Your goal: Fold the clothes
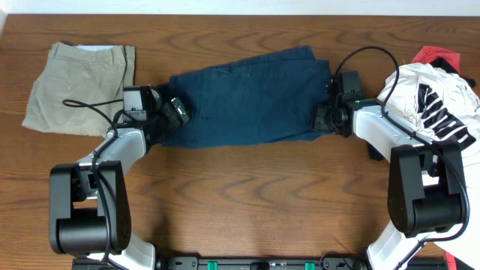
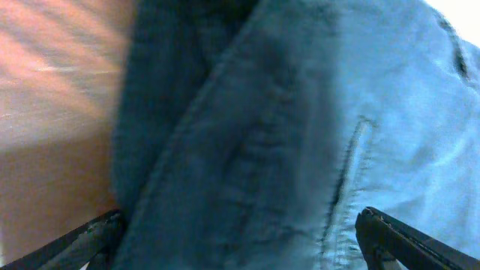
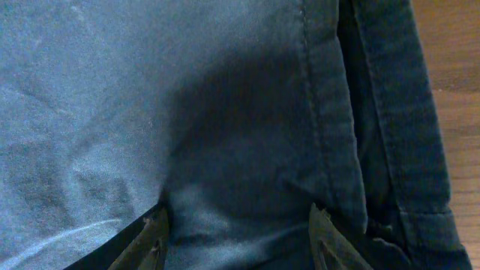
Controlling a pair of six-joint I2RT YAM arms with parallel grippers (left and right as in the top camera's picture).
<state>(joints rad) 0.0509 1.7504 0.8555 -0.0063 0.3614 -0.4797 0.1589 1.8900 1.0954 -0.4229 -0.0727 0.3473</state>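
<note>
From the overhead view, the navy trousers (image 1: 247, 94) lie flat in the middle of the table (image 1: 247, 195), nearer to its far edge. They are already doubled into a long band. My left pincer (image 1: 178, 112) is at the end of the band toward the left edge, and my right pincer (image 1: 324, 116) is at the end toward the right edge. The khaki trousers (image 1: 75, 82) rest folded near the far left corner. The white shirt (image 1: 435, 97) is heaped at the right edge, just beside my right arm. The risk I judge here is that my elbow catches this heap when I lift and drags it onto the band.

In the left wrist view, my left pincer (image 2: 240, 240) is released, with its jaws wide over the cloth near the pocket slit (image 2: 349, 165). Several layers overlap below. If I close too shallowly, I may take only the top layer, and the fold will then open underneath.

In the right wrist view, my right pincer (image 3: 238, 232) stands on both sides of a dark ridge of cloth, and creases run to one finger (image 3: 152, 238). I cannot tell whether it is really pinching. The stitched hem (image 3: 322, 112) is thick and lies just beside the jaws. If the grip is weak, or only one side holds, the lift will pull the band crooked, or the cloth will slip out.
</note>
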